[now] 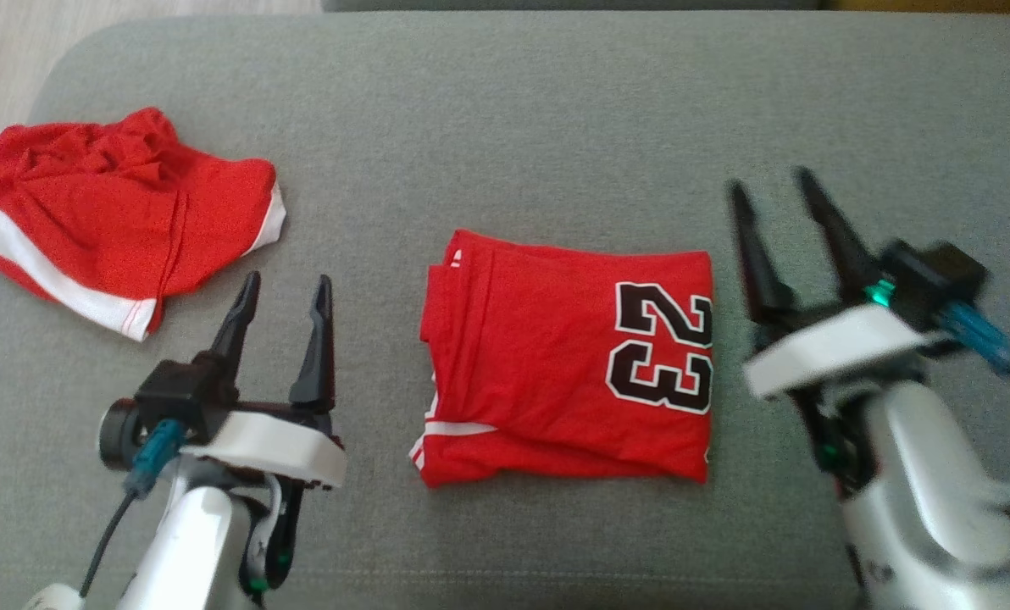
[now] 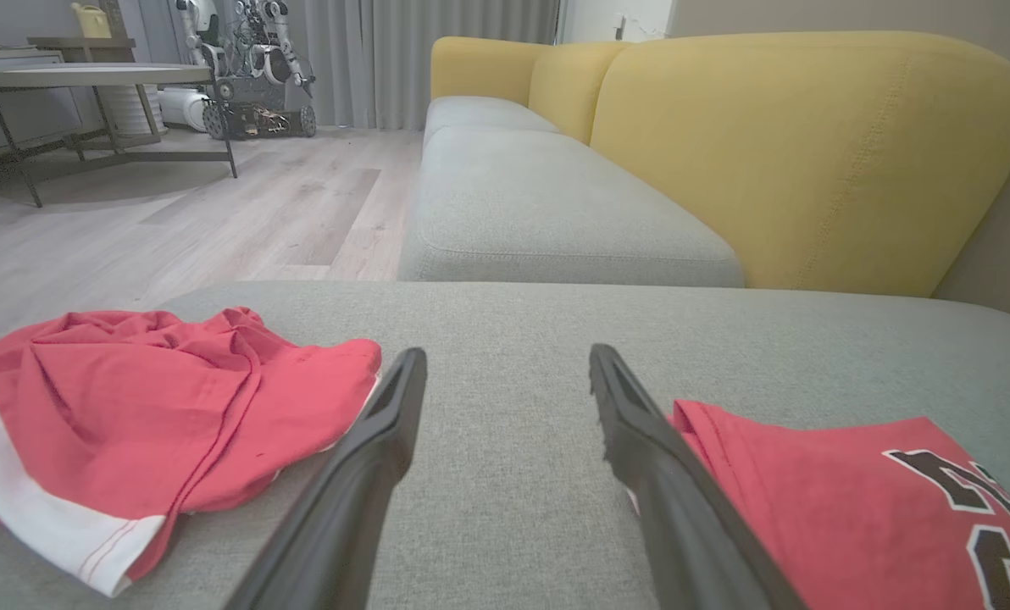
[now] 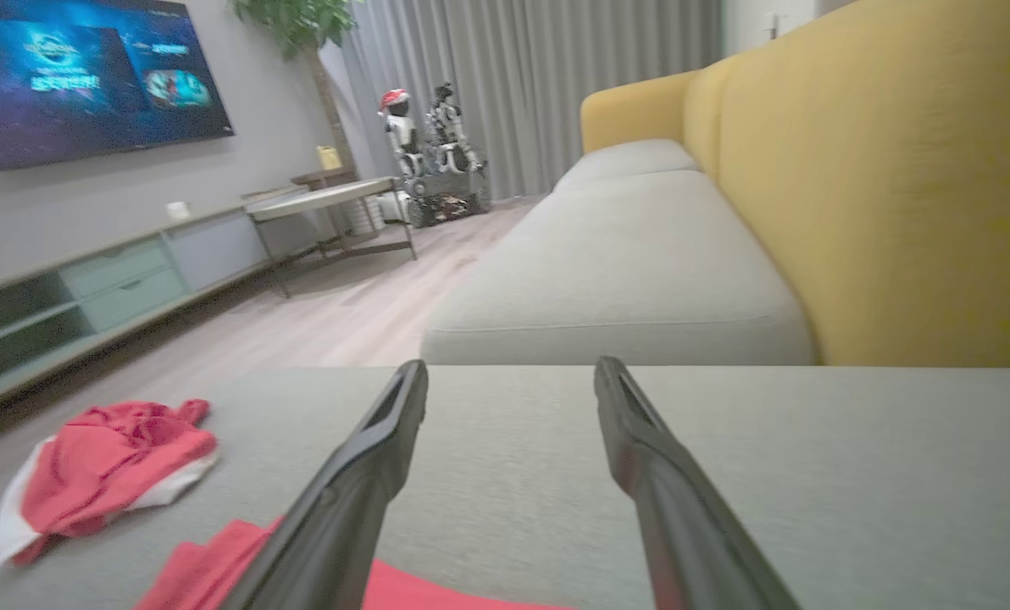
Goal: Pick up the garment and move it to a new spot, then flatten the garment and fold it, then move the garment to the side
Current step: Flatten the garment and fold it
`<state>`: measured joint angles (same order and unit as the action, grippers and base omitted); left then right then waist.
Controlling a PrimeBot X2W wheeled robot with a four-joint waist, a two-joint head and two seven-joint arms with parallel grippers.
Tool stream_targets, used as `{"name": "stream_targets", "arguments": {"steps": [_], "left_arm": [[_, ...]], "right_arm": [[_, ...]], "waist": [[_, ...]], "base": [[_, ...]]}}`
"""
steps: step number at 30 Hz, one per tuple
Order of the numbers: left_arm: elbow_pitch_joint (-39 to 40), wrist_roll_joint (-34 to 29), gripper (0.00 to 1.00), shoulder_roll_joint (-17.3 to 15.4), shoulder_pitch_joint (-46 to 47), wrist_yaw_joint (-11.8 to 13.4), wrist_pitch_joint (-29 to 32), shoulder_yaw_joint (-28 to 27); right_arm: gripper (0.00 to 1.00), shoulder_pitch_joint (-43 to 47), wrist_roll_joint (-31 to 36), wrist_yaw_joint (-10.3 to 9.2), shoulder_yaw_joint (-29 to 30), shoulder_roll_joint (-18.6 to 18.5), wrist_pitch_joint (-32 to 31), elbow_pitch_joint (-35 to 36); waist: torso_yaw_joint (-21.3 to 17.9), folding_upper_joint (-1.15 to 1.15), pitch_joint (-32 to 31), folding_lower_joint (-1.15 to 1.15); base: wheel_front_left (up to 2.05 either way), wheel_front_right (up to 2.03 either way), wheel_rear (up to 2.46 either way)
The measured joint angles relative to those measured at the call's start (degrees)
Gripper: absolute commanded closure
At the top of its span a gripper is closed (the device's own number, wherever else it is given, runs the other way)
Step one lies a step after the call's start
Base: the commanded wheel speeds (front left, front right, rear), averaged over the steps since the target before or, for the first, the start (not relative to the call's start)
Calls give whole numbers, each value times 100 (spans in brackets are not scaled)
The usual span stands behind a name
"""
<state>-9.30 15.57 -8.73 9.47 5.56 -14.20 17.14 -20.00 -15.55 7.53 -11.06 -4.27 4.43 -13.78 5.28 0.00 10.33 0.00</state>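
Grey fabric cushion (image 1: 556,127) held the folded red jersey numbered 23 (image 1: 547,356) at centre; left gripper (image 1: 289,288) and right gripper (image 1: 768,182) flanked it, both spread, empty. Pinching every layer together looked safest for the folds.

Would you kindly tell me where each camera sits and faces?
Head view: from the head, down at folded jersey on grey cushion; left tool, right tool open.
Left wrist view: left wrist, along its fingers toward yellow sofa.
Right wrist view: right wrist, along its fingers toward sofa, television.
Shared: all show the crumpled red garment.
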Motion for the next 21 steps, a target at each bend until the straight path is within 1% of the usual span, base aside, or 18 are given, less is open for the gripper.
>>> {"name": "stream_targets", "arguments": {"steps": [3,8,13,17,21], "left_arm": [[34,18,0,-47,-37,53,8,-85],[201,23,0,-174,-363,112,33,-122],[388,24,0,-259,-660,187,108,-125],[541,33,0,-368,-951,209,202,-127],[617,34,0,-401,-1160,252,287,-124]], "right_arm": [[0,478,307,0,530,-41,-109,396],[0,1189,576,0,972,-70,-393,1107],[0,1599,605,0,1047,-63,-573,1435],[0,1904,605,0,1107,-27,-715,1500],[0,2113,605,0,1129,-10,-776,1521]], "waist": [[-76,0,-72,0],[-194,0,-308,0],[-254,0,-583,0],[-273,0,-802,0],[-270,0,-973,0]], "base": [[0,0,0],[0,0,0],[0,0,0],[0,0,0],[0,0,0]]}}
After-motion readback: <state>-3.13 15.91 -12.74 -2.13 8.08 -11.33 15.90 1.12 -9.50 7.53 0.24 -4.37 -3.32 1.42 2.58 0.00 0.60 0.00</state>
